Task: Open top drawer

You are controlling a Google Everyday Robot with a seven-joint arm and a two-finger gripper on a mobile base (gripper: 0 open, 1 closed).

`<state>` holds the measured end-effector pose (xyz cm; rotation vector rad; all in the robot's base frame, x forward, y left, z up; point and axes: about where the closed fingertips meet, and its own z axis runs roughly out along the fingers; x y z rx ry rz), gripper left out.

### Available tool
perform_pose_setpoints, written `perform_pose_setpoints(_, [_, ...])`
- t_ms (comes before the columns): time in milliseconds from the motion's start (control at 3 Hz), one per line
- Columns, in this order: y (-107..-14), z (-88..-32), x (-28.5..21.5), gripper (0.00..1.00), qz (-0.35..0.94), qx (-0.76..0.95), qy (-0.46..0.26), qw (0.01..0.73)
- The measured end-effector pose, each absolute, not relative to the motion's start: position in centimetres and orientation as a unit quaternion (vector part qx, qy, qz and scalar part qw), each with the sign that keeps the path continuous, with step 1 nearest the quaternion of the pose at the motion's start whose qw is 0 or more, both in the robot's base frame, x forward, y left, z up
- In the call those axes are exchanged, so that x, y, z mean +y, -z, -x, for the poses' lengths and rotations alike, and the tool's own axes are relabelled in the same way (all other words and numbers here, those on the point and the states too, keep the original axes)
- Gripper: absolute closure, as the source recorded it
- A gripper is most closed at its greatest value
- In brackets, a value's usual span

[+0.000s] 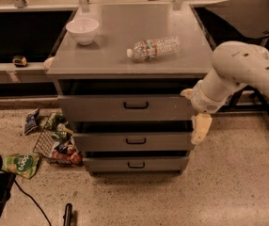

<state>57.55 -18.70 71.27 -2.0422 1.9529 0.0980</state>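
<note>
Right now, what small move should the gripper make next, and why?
Probably move the gripper left and slightly up, toward the handle. It hangs off the right edge of the top drawer, level with the gap below it, while the handle sits at the front's centre, untouched.

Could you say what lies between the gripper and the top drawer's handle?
Camera view: only the bare front of the gray metal top drawer; the cream gripper hangs at its right.
</note>
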Motion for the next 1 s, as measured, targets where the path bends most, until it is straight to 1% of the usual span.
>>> perform_pose_setpoints(333, [-69.5, -60.7, -18.4, 0.0, 0.727, 0.67, -0.028, 0.147])
perform_pose_setpoints(1000, [-67.8, -65.2, -18.0, 0.0, 0.73, 0.663, -0.021, 0.163])
